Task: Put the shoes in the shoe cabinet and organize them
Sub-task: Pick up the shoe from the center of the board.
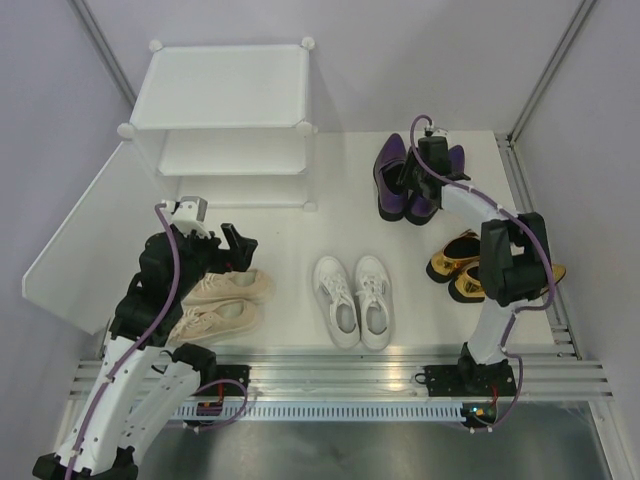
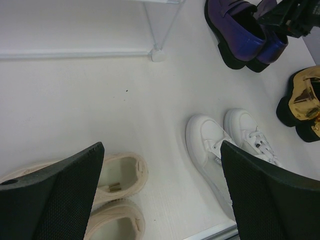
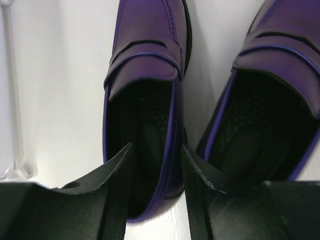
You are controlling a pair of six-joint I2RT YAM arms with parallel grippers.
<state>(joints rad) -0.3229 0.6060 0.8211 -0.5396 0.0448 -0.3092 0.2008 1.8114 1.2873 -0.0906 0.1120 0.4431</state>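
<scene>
1. White bench (image 1: 300, 240) holds the shoe cabinet (image 1: 225, 85) far left.
2. Above beige sneakers (image 1: 225, 305), the left hand (image 2: 161, 144) hangs spread apart.
3. The right hand (image 3: 156, 150) straddles the wall of a purple loafer (image 3: 145, 65); whether it grips, I cannot tell.

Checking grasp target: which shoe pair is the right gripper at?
The purple loafers: only there does the right gripper have its jaws astride a shoe's side wall.
</scene>
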